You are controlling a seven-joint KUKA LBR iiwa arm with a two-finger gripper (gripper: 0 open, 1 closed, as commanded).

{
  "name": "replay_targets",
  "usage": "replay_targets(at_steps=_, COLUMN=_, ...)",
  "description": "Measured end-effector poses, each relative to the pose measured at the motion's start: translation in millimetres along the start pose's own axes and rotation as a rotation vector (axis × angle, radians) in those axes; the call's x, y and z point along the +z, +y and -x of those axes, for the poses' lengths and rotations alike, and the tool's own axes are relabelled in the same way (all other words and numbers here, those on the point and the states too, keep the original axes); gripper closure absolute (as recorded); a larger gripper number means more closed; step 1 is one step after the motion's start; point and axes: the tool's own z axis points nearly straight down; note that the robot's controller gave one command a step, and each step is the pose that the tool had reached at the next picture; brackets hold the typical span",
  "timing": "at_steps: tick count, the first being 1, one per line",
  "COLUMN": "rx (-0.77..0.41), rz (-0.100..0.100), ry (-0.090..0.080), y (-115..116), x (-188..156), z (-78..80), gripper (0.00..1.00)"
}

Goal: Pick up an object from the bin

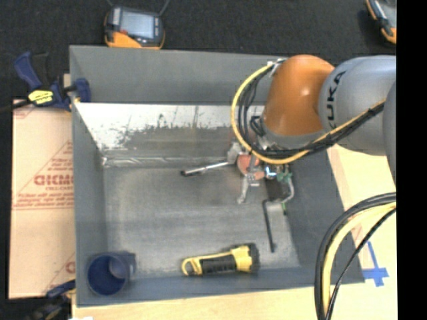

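In the camera view the gripper [252,175], under its orange cover [293,95], is low over the right middle of the grey bin [153,72]. It is at the right end of a thin silver tool [203,169]. Whether the claw is wide, narrow or gripping cannot be told. A slim black stick [269,227] lies just below it. A yellow-and-black flashlight [220,262] lies at the front wall, and a blue cup [107,273] is in the front-left corner.
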Motion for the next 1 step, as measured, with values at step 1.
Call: replay_targets(at_steps=1, rx=-0.001, rz=0.0, ry=-0.001, y=0.2, x=-0.1, z=0.6, gripper=0.0)
